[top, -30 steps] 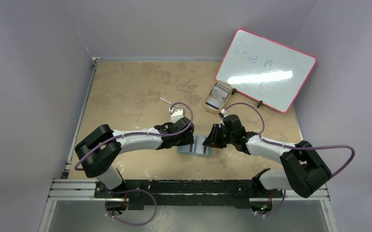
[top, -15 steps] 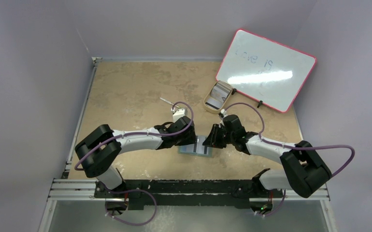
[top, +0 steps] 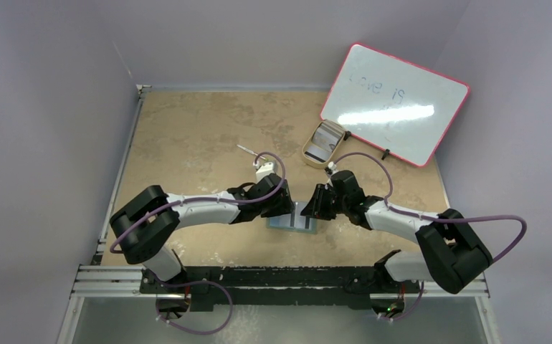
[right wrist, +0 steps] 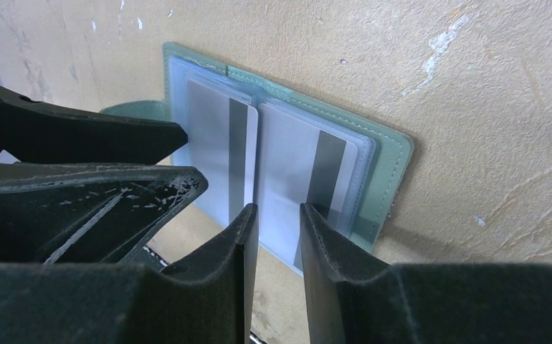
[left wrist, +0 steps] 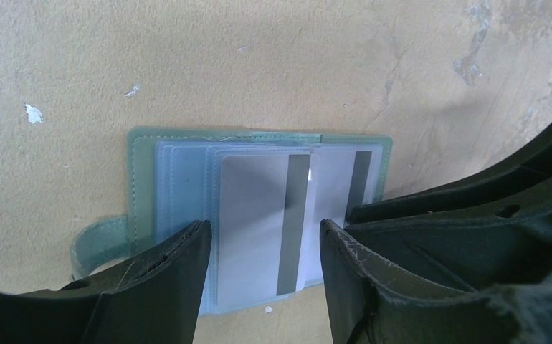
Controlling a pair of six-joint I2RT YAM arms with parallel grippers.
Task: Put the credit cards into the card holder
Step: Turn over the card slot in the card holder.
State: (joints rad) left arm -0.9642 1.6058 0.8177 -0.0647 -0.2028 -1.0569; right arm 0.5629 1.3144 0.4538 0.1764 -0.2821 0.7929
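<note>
The card holder (top: 291,222) lies open and flat on the table between both grippers, its green rim (left wrist: 143,179) framing pale blue pockets. Two greyish-white credit cards with dark bands lie side by side on the pockets, one (left wrist: 255,215) on the left half and one (right wrist: 291,165) on the right half. My left gripper (left wrist: 264,228) is open, its fingers straddling the left card's near end. My right gripper (right wrist: 278,210) is open by a narrow gap, its tips low over the right card's near edge, gripping nothing.
A beige oval tray (top: 309,153) with something grey and dark in it stands behind the holder to the right. A pink-edged whiteboard (top: 395,104) leans at the back right. The two grippers' fingers nearly touch over the holder.
My left gripper has edged slightly to the right over the holder. The right arm has not visibly moved, but the cards have shifted slightly right with the holder.
</note>
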